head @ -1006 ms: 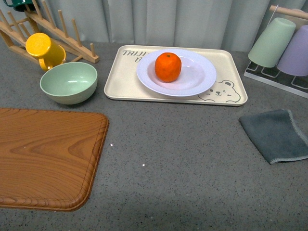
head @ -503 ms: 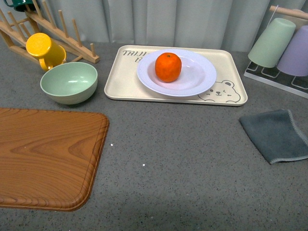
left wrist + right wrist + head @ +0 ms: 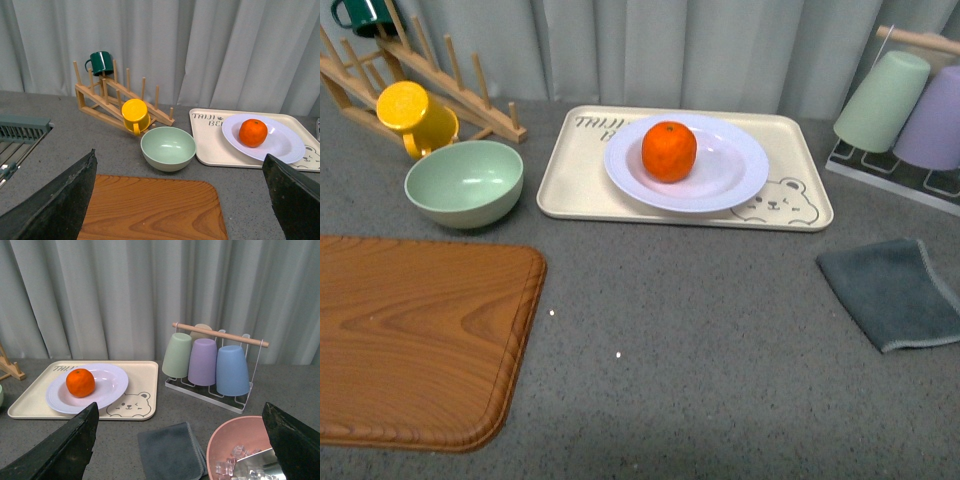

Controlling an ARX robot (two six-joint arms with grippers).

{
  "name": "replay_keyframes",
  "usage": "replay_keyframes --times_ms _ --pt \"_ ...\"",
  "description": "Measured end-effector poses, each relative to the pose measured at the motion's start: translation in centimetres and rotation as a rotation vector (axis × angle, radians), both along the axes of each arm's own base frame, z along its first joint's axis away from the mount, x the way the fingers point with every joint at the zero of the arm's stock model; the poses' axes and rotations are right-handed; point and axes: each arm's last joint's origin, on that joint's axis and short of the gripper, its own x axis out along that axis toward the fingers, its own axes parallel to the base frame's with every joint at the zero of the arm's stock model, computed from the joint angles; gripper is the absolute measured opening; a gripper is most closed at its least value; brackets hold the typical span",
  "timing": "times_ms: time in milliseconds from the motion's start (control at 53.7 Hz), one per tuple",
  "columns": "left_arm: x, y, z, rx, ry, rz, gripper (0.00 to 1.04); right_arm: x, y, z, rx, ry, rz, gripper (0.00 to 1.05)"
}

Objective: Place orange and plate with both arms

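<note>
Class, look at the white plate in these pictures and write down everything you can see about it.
The plate is round, white and glossy, with a wide rim and a shallow dished middle. It looks like ceramic or hard plastic. It sits flat and upright on the beige tray, partly covering the printed lettering and lying next to the bear drawing. The orange rests inside it, left of centre in the front view. No gripper touches it.

Grey speckled bench (image 3: 700, 330) ran back to pale grey pleated curtains (image 3: 670, 45) hanging directly behind its far edge. Light was even, soft; faint glints lay on the bench surface.
</note>
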Motion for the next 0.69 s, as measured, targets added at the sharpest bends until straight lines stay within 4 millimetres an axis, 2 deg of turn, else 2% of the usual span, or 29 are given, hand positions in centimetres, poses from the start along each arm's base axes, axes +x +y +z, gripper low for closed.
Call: replay_keyframes --times_ms 689 --pt "0.0 0.0 0.0 0.0 0.0 0.0 0.98 0.0 0.0 0.0 0.0 0.0 0.0 0.96"
